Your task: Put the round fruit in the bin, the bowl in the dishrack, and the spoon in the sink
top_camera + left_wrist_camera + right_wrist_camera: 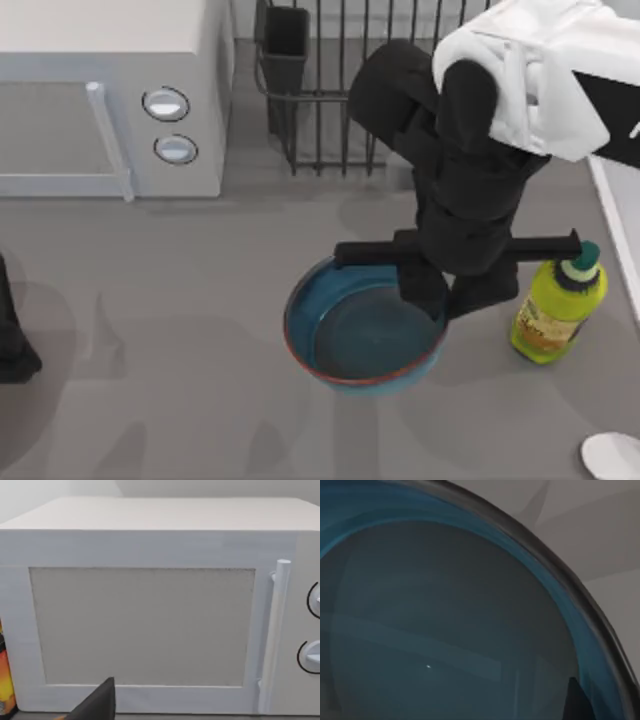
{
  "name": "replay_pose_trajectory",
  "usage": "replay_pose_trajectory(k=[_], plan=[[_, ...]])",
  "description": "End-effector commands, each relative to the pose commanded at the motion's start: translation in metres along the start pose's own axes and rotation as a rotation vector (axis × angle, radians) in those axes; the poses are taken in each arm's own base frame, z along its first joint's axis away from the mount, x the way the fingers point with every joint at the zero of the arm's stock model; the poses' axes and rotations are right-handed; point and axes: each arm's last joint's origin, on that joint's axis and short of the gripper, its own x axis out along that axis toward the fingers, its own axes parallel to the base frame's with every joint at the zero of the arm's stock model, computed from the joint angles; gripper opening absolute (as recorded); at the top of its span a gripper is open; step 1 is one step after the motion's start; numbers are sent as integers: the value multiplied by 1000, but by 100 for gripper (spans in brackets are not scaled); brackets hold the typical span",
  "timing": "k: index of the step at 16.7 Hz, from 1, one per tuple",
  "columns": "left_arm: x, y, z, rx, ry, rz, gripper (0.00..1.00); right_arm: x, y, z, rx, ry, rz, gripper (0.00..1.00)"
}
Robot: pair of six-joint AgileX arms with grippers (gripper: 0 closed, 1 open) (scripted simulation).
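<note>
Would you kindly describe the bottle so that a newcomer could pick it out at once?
Start at the dishrack at the table's far edge, then come forward to the blue bowl under the right gripper. Just right of that bowl stands the bottle: upright, yellow-green, labelled, with a dark green cap.

Deep blue inside and out on the bowl point(350, 340), with a thin red-brown rim and a darker, greyish-blue floor. Yellow-green on the bottle point(556, 318), topped by a dark teal cap and carrying a paler label, its print too small to read. White on the microwave point(110, 95), with a pale grey door panel and two light round knobs ringed in dark. Dark, near-black wire on the dishrack point(330, 90), cutlery cup equally dark. Matte black on the right gripper point(450, 295), white shell above. Plain mid grey on the table point(180, 380). White on the spoon point(612, 455).
</note>
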Motion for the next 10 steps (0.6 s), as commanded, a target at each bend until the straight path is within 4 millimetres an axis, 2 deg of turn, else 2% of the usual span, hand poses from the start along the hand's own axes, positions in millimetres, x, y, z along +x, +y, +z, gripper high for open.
replay_pose_trajectory(k=[3, 5, 10], plan=[[0, 0, 0, 0, 0, 0, 100, -1, 1, 1, -8, -19, 3, 0], [0, 0, 0, 0, 0, 0, 100, -8, 6, 0, -53, -105, 11, 0], [0, 0, 0, 0, 0, 0, 100, -45, 29, -6, -208, -541, 38, 0]])
